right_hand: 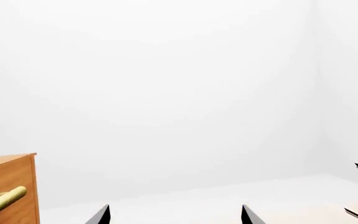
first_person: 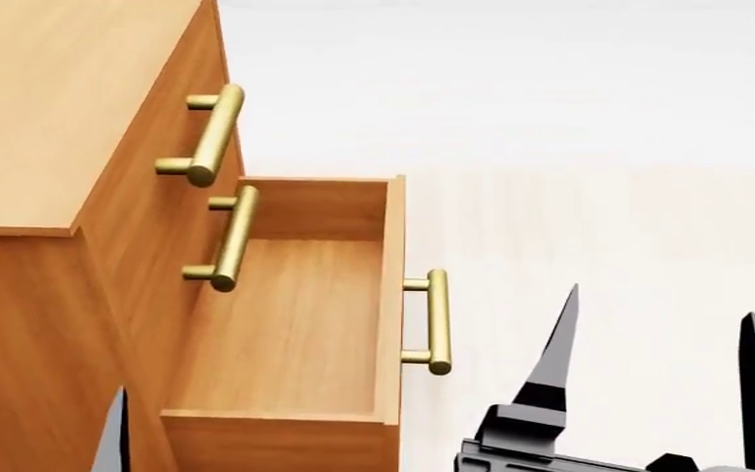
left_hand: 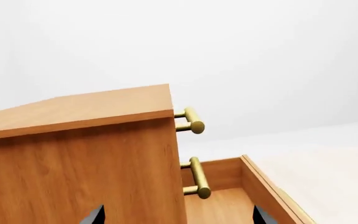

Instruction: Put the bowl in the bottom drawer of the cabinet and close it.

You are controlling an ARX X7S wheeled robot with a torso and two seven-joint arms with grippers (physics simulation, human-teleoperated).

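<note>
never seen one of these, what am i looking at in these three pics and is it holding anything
These are simulator renders from a two-armed wheeled robot. One picture looks down from its head; the other two come from cameras near each arm's tool. The orange-brown cabinet has three drawers with brass handles; the bottom drawer is pulled out and looks empty. The black spikes are fingertips: the right tool is spread open and holds nothing. The left tool also shows parted tips with nothing between them. No bowl appears in any picture.
</note>
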